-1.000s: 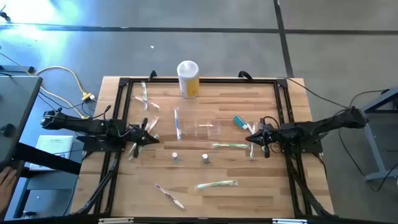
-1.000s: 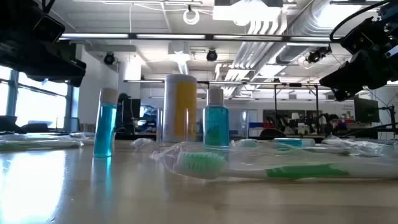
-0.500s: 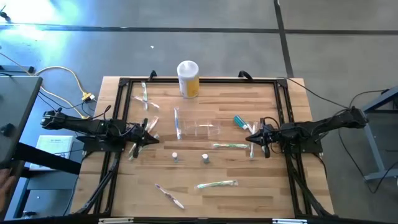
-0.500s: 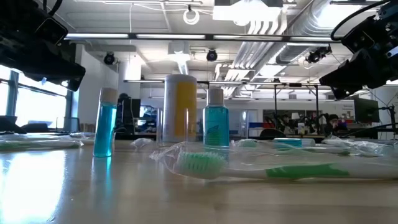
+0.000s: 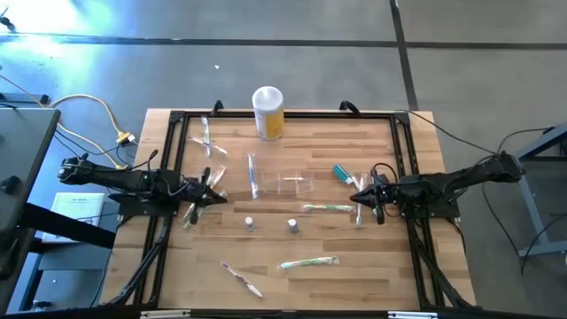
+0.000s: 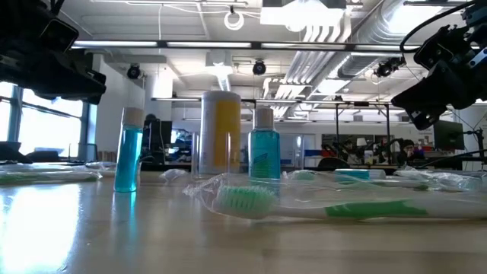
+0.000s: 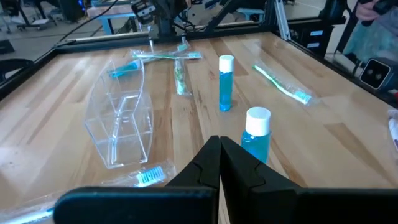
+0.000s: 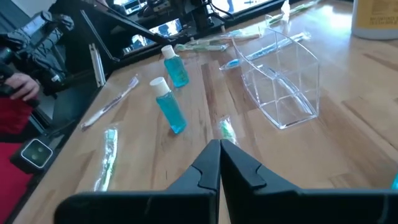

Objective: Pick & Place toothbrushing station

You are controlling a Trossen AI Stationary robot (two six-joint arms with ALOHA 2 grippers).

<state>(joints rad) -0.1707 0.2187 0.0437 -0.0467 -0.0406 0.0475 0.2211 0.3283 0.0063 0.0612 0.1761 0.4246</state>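
Observation:
The clear plastic holder (image 5: pixel 288 183) rests on the wood at mid-table and also shows in the left wrist view (image 7: pixel 121 118) and the right wrist view (image 8: pixel 280 81). Wrapped toothbrushes lie flat around it: a teal one (image 5: pixel 341 173), green ones (image 5: pixel 326 208) (image 5: pixel 308 262), a pink one (image 5: pixel 241 278), and others (image 5: pixel 252 175) (image 5: pixel 205 137). Two small blue bottles with white caps (image 5: pixel 250 223) (image 5: pixel 291 226) stand upright. My left gripper (image 5: pixel 213 190) is shut and empty left of the holder. My right gripper (image 5: pixel 359 197) is shut and empty right of it, above the table.
A tall yellow canister with a white top (image 5: pixel 268 111) stands at the far edge. A black frame (image 5: pixel 177 159) runs around the table's sides. A person's hand and red sleeve (image 8: pixel 12 93) show beyond the table. Bare wood lies near the front right (image 5: pixel 381 275).
A person's hand beside the table's left side has gone out of the high view. My right gripper has turned slightly in place; the left arm and the things on the table have kept still.

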